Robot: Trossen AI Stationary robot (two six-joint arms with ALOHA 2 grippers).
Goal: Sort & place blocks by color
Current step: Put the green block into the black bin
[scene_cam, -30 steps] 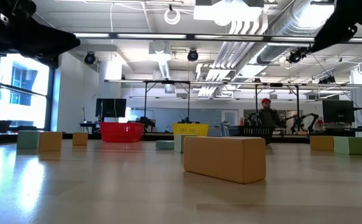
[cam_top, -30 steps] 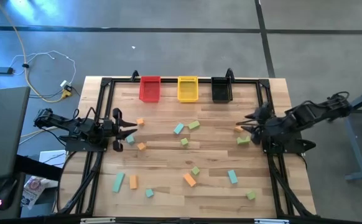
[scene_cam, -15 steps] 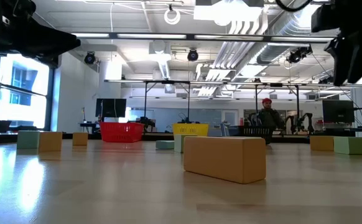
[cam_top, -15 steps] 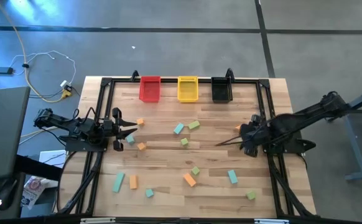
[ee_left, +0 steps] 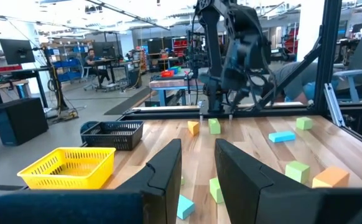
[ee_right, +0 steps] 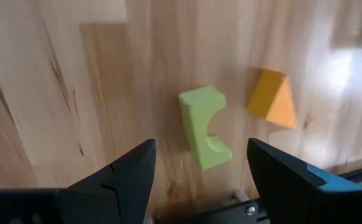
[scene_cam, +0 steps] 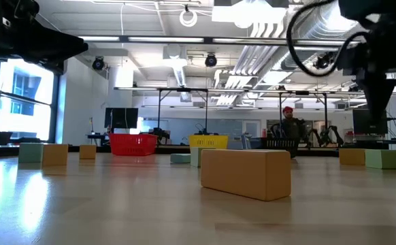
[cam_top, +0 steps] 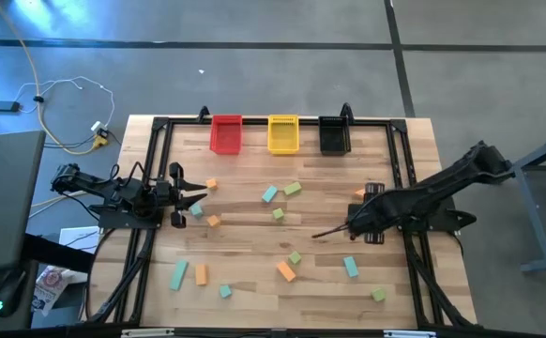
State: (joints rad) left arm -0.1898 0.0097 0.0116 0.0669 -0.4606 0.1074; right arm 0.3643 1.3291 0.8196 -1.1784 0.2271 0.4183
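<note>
The right gripper (ee_right: 199,180), jaws apart, hangs over a notched green block (ee_right: 203,127), with an orange block (ee_right: 271,99) just beyond. Blocks look light and squashy; grip the flat sides. Far off, the left gripper (cam_top: 196,198) waits partly open.

From my station, light falls from ceiling strips (scene_cam: 150,39) overhead, even and fairly bright. The table (cam_top: 254,272) carries only soft, short shadows. In the right wrist view, glare whitens the wood near an orange block (ee_right: 272,99) and the grain smears with motion blur. In the low view, the nearest table surface is out of focus.
</note>
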